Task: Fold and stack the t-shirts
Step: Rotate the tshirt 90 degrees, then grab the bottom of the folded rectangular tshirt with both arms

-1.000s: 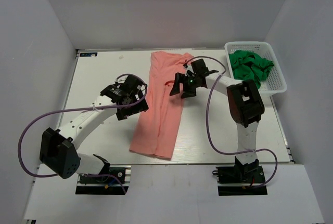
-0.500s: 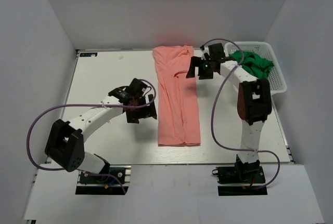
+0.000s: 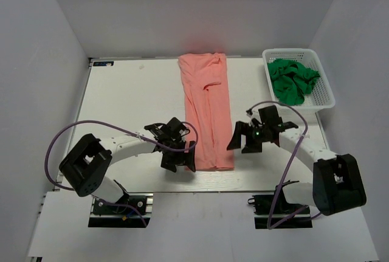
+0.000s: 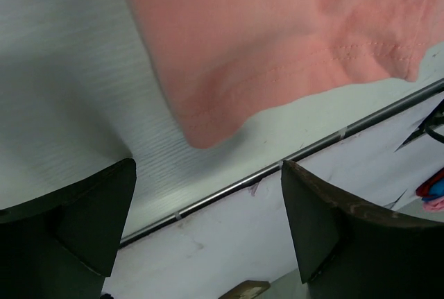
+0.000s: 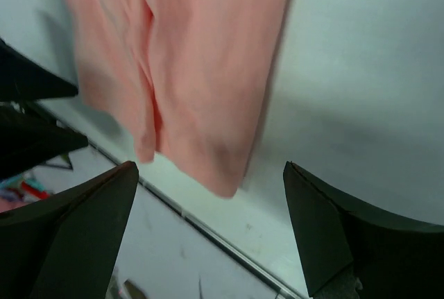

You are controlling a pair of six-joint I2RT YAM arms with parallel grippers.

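Pink shirt lies folded into a long strip in the middle of the table. We judge the cross folds are left, and the green shirt waits crumpled in the basket. The left gripper and right gripper flank the strip's near hem, wide open and empty, close to the front edge, with bare surface on either side.

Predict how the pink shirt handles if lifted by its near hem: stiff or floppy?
Probably floppy: the salmon-pink shirt lies flat as a folded strip with soft creases, so a lifted hem would likely sag and drape. Likely light: the hem looks thin in the left wrist view. Its layers may slip apart if only the top one is pinched.
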